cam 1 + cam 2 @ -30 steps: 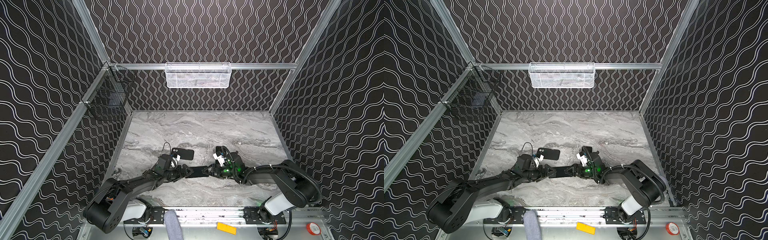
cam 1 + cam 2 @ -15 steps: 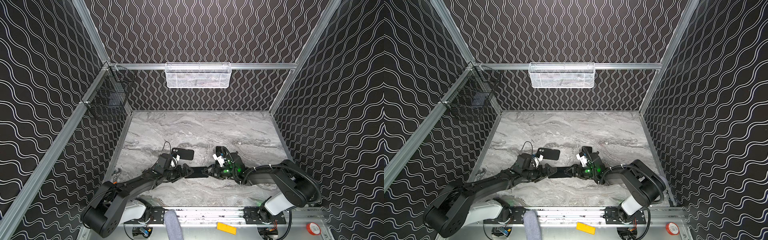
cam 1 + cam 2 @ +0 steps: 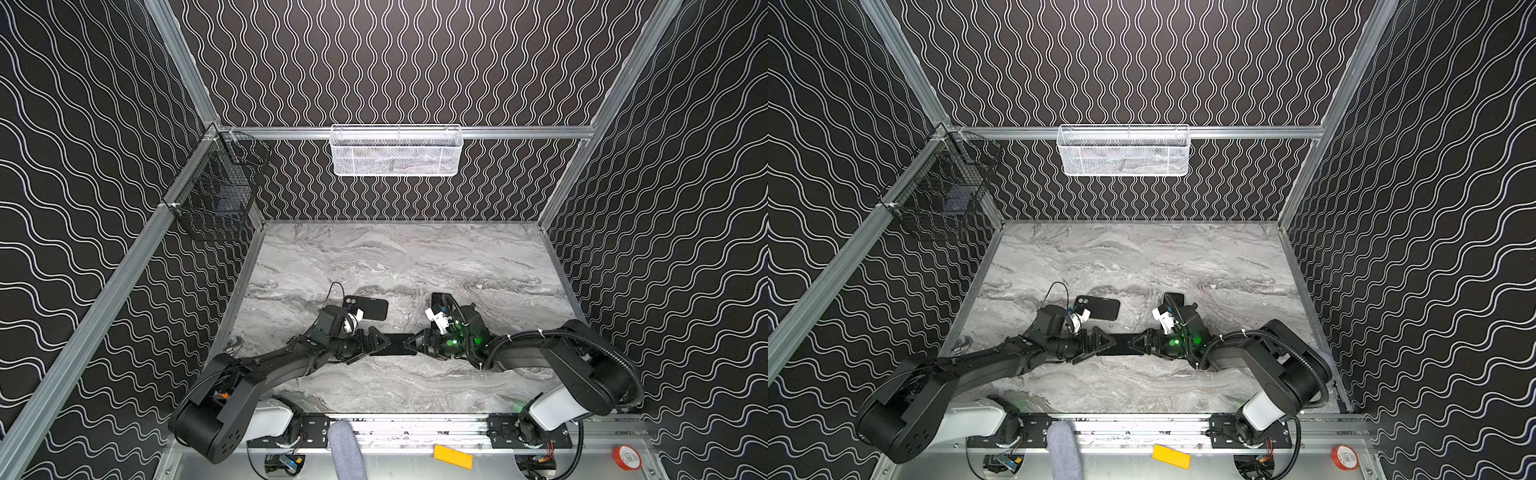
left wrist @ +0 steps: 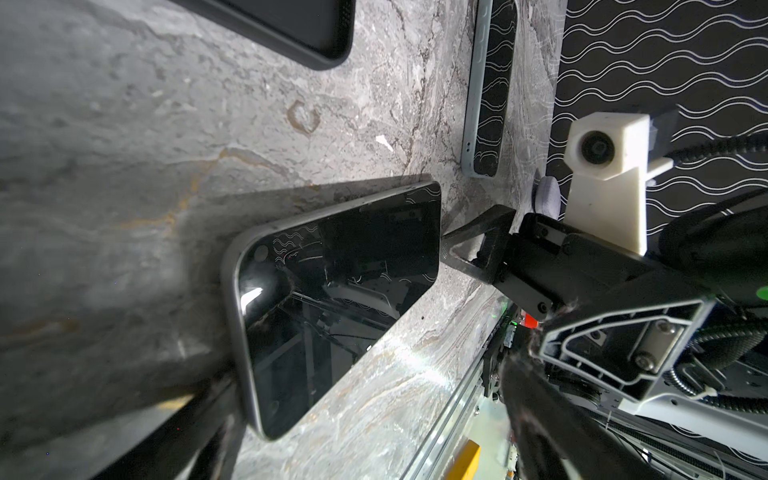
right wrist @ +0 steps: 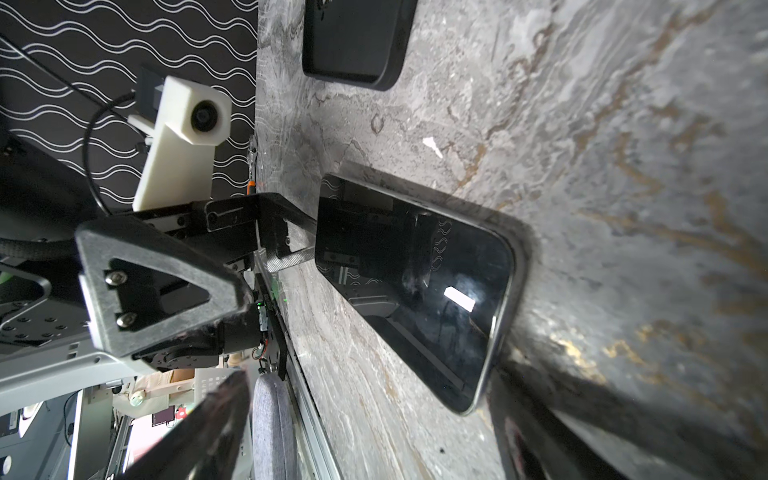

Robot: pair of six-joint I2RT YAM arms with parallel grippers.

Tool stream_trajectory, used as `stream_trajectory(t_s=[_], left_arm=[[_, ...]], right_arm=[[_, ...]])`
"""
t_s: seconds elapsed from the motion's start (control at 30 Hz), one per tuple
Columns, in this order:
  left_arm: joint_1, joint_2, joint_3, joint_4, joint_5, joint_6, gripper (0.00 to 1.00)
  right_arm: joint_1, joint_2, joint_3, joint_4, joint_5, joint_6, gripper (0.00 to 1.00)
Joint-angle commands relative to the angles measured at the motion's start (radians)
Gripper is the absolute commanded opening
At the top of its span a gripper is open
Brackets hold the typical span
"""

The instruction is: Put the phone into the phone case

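**Phone flat on the marble, both claws spread wide at its ends**

Phone (image 3: pixel 392 351) lies screen up on the marble table (image 3: pixel 374 257), toward the front edge, and you have an arm at each short end of it. Your left gripper (image 3: pixel 380 343) comes in from the left and your right gripper (image 3: pixel 411 343) from the right. They sit nose to nose in both top views, with only a short strip of black glass showing between them.

Check your right wrist view: the phone (image 5: pixel 415 282) sits between your own two fingers, which stand far apart, wider than the handset, clamped on nothing. Across from you, one textured finger (image 5: pixel 291 258) of the left gripper is right at the far short edge.

The left wrist view mirrors it. The left jaws are spread wide either side of the phone (image 4: pixel 332 291), and a right finger (image 4: pixel 492 218) reaches the opposite end. Whether those tips press the rim or merely sit against it, you cannot tell.

Your phone case (image 3: pixel 370 308) lies flat on the table just beyond the left wrist, apart from the phone. A second handset (image 4: pixel 490 87) with a pale rim lies beyond the right gripper.
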Motion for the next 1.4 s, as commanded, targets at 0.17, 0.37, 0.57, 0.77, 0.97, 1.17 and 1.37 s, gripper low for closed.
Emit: stream_trajectory(t_s=[0.17, 0.37, 0.57, 0.77, 0.97, 1.17, 1.37], left_arm=[[-0.001, -0.044, -0.042, -0.087, -0.053, -0.089, 0.93], [0.000, -0.088, -0.046, -0.074, -0.039, -0.115, 0.82], [-0.002, -0.094, -0.058, -0.021, -0.029, -0.149, 0.75], [-0.001, -0.078, -0.063, -0.018, -0.037, -0.142, 0.78], [-0.001, -0.062, -0.072, 0.026, -0.029, -0.161, 0.79], [-0.002, -0.088, -0.072, 0.020, -0.042, -0.167, 0.67], [-0.001, -0.112, -0.078, 0.033, -0.050, -0.182, 0.50]], right_arm=[[0.011, 0.009, -0.004, -0.143, 0.041, 0.020, 0.92], [0.011, 0.003, -0.009, -0.138, 0.044, 0.022, 0.92], [0.018, 0.014, -0.017, -0.111, 0.041, 0.038, 0.92], [0.028, 0.021, -0.009, -0.111, 0.041, 0.040, 0.92], [0.036, 0.027, 0.000, -0.110, 0.044, 0.043, 0.92], [0.047, 0.032, 0.001, -0.099, 0.049, 0.053, 0.92], [0.056, 0.041, -0.001, -0.077, 0.052, 0.065, 0.92]])
